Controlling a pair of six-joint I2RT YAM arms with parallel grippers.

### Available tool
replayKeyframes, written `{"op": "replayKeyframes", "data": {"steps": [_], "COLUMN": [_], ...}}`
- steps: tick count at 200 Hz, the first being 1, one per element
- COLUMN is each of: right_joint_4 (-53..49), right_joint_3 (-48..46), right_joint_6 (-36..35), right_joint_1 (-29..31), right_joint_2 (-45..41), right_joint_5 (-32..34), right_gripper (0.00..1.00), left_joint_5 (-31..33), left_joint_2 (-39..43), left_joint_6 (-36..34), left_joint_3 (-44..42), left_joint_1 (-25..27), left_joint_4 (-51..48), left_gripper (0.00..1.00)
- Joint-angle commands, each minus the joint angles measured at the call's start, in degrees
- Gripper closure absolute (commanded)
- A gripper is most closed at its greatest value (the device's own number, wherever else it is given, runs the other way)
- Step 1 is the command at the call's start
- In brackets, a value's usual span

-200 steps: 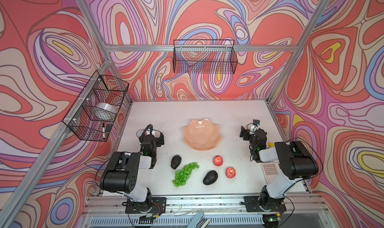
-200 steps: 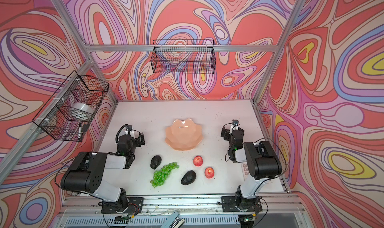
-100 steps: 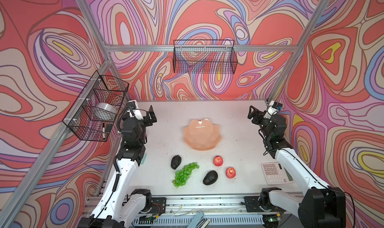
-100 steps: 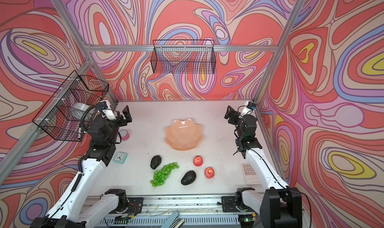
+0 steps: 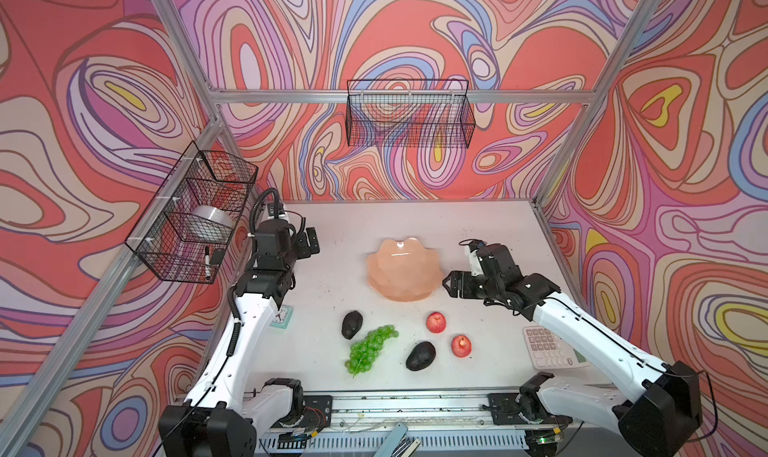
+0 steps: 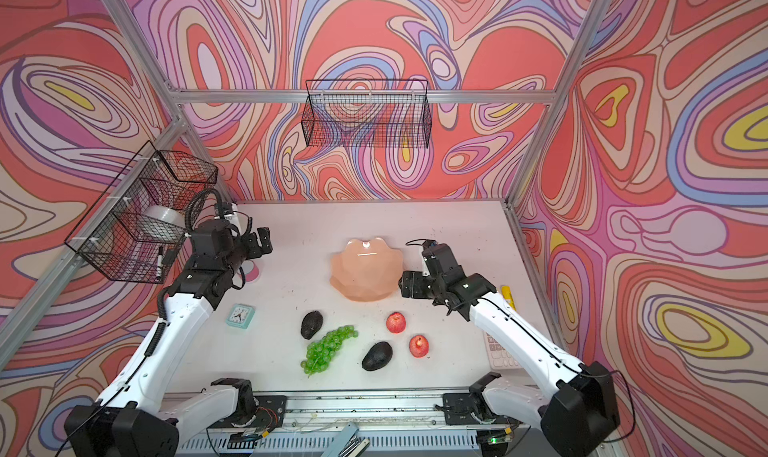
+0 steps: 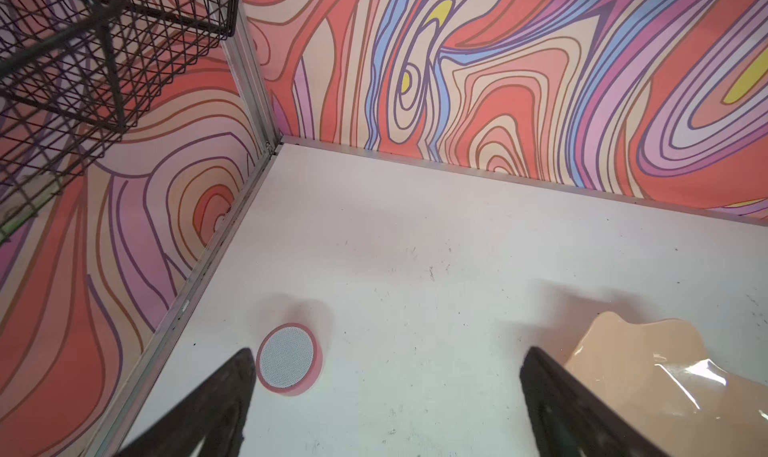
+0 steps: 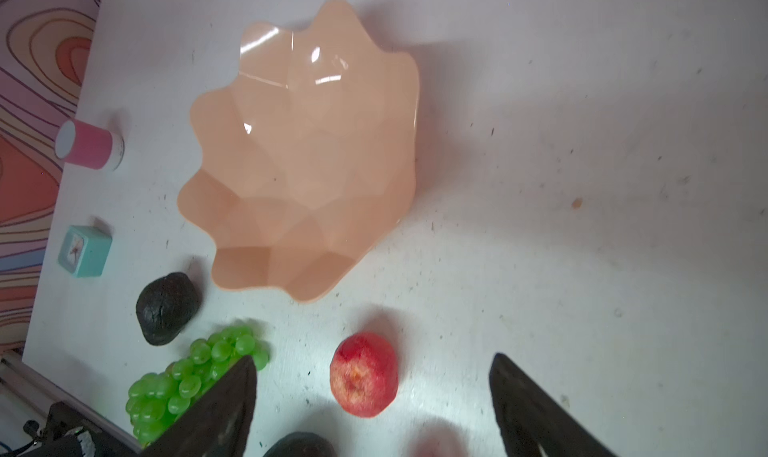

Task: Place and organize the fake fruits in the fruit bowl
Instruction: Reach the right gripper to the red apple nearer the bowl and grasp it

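Observation:
The peach-pink fruit bowl (image 5: 402,268) (image 6: 365,270) sits empty mid-table. In front of it lie two red apples (image 5: 436,322) (image 5: 461,346), two dark avocados (image 5: 352,324) (image 5: 420,356) and green grapes (image 5: 370,349). My right gripper (image 5: 448,284) (image 8: 374,357) hovers open just right of the bowl. In the right wrist view the nearer apple (image 8: 363,376) lies on the table between its fingers, untouched. My left gripper (image 5: 309,243) (image 7: 388,351) hangs open and empty at the back left, well left of the bowl (image 7: 640,351).
A pink round speaker (image 7: 289,359) and a teal clock (image 6: 240,315) stand on the left side. A calculator (image 5: 552,347) and a yellow marker (image 6: 508,296) lie under the right arm. Black wire baskets hang on the back wall (image 5: 409,118) and the left wall (image 5: 195,213).
Both arms unfolded from their low rest poses. The right gripper then swung down and inward to the bowl's right side, above the apples. The left gripper stays raised at the back left.

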State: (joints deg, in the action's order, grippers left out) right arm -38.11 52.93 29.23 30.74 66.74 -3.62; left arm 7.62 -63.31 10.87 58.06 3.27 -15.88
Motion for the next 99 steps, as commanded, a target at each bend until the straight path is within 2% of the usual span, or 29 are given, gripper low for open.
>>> {"op": "replayKeyframes", "data": {"steps": [1, 15, 51, 99], "right_joint_4": [-6.82, -7.44, -7.57, -4.54], "right_joint_3": [0.15, 0.66, 2.63, 2.86], "right_joint_6": [8.76, 9.4, 8.66, 11.22], "right_joint_1": [4.72, 7.9, 12.71, 15.05], "right_joint_2": [0.99, 3.55, 12.71, 19.72], "right_joint_5": [3.63, 5.85, 5.35, 7.89], "right_gripper": [0.11, 0.11, 0.13, 0.17], "left_joint_5": [0.01, -0.26, -0.16, 0.28], "left_joint_2": [1.05, 1.43, 2.12, 3.67], "left_joint_6": [1.08, 1.29, 1.78, 2.24], "left_joint_3": [1.29, 1.11, 0.91, -0.71], "left_joint_1": [-0.46, -0.46, -0.46, -0.54], "left_joint_4": [-3.82, -3.81, -4.26, -2.5], "left_gripper": [0.0, 0.0, 0.0, 0.0]}}
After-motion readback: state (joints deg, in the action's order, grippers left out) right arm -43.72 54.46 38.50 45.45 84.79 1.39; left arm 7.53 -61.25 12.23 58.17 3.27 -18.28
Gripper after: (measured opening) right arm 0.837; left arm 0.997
